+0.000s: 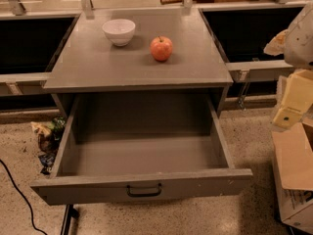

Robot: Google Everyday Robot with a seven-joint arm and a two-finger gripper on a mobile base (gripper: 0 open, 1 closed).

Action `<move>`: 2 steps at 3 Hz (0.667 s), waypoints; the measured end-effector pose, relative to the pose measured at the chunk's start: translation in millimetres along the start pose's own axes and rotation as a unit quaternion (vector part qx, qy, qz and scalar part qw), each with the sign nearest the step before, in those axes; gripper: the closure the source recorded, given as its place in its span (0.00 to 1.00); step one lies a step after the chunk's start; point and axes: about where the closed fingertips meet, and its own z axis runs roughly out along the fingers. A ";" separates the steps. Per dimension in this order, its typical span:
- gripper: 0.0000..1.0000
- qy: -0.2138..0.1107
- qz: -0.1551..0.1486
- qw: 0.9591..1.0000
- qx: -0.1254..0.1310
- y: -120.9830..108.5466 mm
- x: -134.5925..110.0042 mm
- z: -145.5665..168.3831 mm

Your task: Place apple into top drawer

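Note:
The apple, red-orange with a short dark stem, sits on the grey cabinet top, right of centre. The top drawer is pulled wide open below it, its plain grey inside bare, with a dark curved handle on the front panel. My gripper, white arm and yellowish end, hangs at the right edge of the view, to the right of the drawer and well apart from the apple. It holds nothing that I can see.
A white bowl stands on the cabinet top left of the apple. A cardboard box sits on the floor at the right. Wrappers and litter and a black cable lie on the floor at the left.

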 end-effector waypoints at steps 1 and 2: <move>0.00 0.000 0.000 1.000 0.000 -0.2 -0.1 -0.1; 0.00 0.001 0.005 1.000 0.009 -6.4 -2.8 -2.2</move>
